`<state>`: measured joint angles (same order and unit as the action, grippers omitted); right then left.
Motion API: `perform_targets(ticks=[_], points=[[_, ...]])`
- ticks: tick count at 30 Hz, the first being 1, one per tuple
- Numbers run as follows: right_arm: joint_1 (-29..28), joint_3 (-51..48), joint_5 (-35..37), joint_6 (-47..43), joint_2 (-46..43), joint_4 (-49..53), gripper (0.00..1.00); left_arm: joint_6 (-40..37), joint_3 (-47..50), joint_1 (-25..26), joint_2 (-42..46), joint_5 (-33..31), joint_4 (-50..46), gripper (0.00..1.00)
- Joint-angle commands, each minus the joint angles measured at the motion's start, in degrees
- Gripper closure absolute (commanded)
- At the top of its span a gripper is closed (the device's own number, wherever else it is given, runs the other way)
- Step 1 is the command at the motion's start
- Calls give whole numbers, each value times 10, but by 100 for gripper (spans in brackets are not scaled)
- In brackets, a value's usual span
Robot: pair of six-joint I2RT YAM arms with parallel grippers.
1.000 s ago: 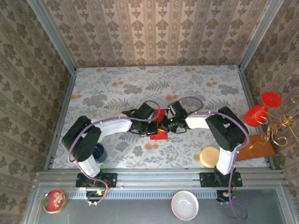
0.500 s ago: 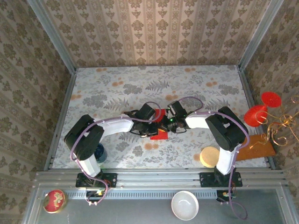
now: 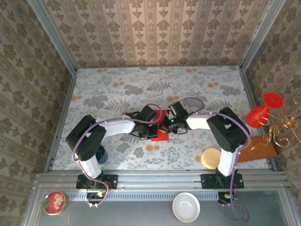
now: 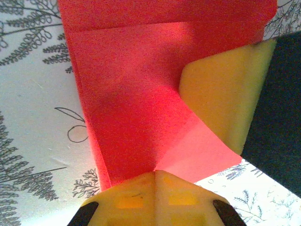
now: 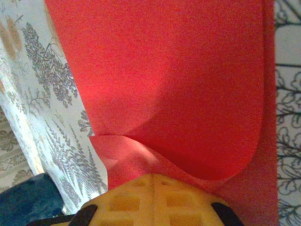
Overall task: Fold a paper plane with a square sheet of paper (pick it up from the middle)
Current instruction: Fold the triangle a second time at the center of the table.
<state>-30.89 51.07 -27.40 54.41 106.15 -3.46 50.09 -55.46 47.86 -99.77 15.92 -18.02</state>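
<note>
Pinching the red paper (image 4: 136, 94) at its near edge, your left gripper (image 4: 155, 186) has both yellow pads pressed flat together, and the paper's fold comes to a point between them. From that wrist camera you see the paper lying on the flowered table (image 4: 33, 117). A crease runs across its far part and a triangular flap is turned up on the right. A yellow finger (image 4: 225, 94) of the other arm sits against that flap.

Your right gripper (image 5: 155, 188) is likewise clamped on the paper, whose edge buckles in a soft wave just ahead of its pads.

From above, the two grippers meet nose to nose at the middle of the table, low over the surface, with red showing between and beside them. Behind each gripper the wrist is bent steeply down and the white forearm runs almost flat. The left forearm comes in from the left and the right one from the right. Each forearm bends back at a dark elbow toward its base at the near rail, so your arms form a wide, shallow V that opens toward you.

A blue cup (image 3: 99, 153) stands just beside the left arm's lower link. A pale round disc (image 3: 210, 157) lies near the right arm's base.
</note>
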Motion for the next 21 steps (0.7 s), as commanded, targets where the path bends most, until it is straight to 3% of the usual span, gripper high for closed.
perform_targets(ticks=[1, 21], points=[[1, -18, 71, 9, 47, 85, 100, -16, 0, -7, 0, -19, -32, 97], [1, -19, 68, 8, 48, 82, 100, -15, 11, -20, 12, 14, -3, 98]])
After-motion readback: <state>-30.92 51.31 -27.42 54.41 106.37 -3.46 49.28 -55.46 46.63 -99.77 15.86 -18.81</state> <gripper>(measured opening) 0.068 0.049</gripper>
